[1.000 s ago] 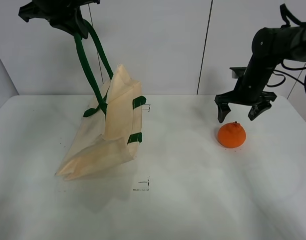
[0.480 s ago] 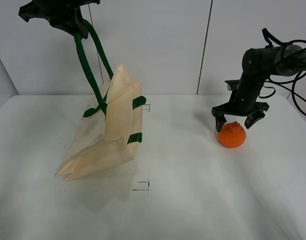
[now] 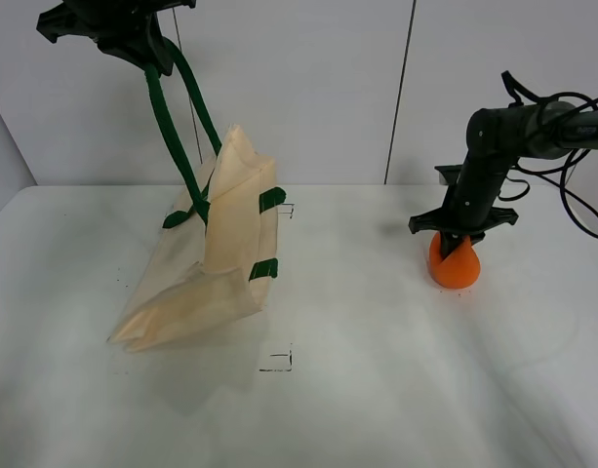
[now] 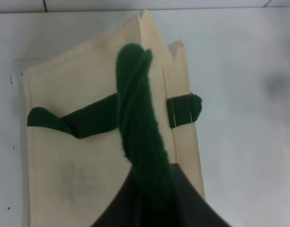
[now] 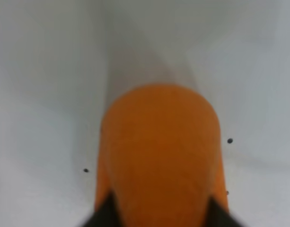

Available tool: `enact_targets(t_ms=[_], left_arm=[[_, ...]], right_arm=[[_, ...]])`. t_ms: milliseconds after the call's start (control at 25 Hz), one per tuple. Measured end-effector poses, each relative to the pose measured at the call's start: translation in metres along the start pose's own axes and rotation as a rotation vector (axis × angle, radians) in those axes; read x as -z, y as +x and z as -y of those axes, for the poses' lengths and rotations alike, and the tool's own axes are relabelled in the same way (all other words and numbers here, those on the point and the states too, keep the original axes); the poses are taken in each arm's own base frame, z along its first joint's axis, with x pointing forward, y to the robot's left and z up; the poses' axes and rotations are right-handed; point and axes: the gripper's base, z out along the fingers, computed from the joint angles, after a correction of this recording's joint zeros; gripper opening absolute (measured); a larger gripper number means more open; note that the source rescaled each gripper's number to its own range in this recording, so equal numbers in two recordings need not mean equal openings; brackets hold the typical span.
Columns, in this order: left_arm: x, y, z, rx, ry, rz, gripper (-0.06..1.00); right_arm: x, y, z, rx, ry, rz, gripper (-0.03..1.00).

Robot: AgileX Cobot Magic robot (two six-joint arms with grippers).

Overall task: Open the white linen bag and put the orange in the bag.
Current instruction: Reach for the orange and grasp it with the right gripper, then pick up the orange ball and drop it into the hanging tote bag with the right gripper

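Your left gripper [image 3: 147,58] clenched the green handles [image 3: 172,136], the white linen bag [image 3: 225,244] half-raised above the table [image 3: 377,380]; your right gripper [image 3: 455,249] straddled the orange [image 3: 456,268] resting there, grip impossible to confirm. Judged next: squeeze firmly, then lift bagward
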Motion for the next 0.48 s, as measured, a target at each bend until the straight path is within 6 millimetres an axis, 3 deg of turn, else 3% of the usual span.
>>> enact_targets(t_ms=[160,480], left_arm=[[0.001,0.000,0.000,0.000,0.000,0.001,0.00],[0.018,0.001,0.001,-0.008,0.009,0.036,0.00]], right_arm=[[0.027,-0.011,-0.003,-0.018,-0.036,0.053,0.00],[0.156,-0.046,-0.037,-0.013,-0.352,0.364,0.00]])
